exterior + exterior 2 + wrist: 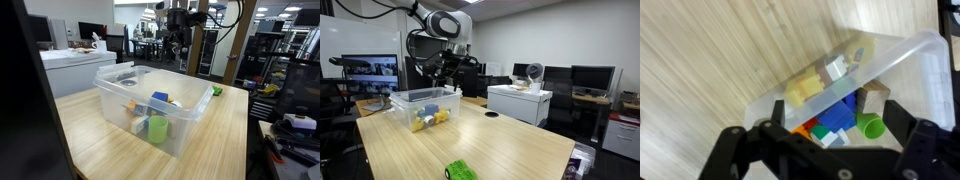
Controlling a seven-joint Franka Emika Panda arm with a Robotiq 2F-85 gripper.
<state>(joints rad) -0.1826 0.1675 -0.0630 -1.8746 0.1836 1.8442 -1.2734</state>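
Gripper (820, 128), jaws spread wide and empty, hovers above a clear plastic bin (902, 52) of coloured toy blocks (808, 88) on a wooden table (710, 50).

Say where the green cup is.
The green cup is inside the clear bin, against its near wall in an exterior view, beside the blue block in the wrist view.

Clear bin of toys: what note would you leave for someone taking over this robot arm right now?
Gripper: open, empty, hovering over the clear bin.
Things: yellow block, blue block and green cup lie inside the bin; a green toy lies on the table, apart from it.
Done: those pieces are in the bin.
Left: likely the green toy outside.
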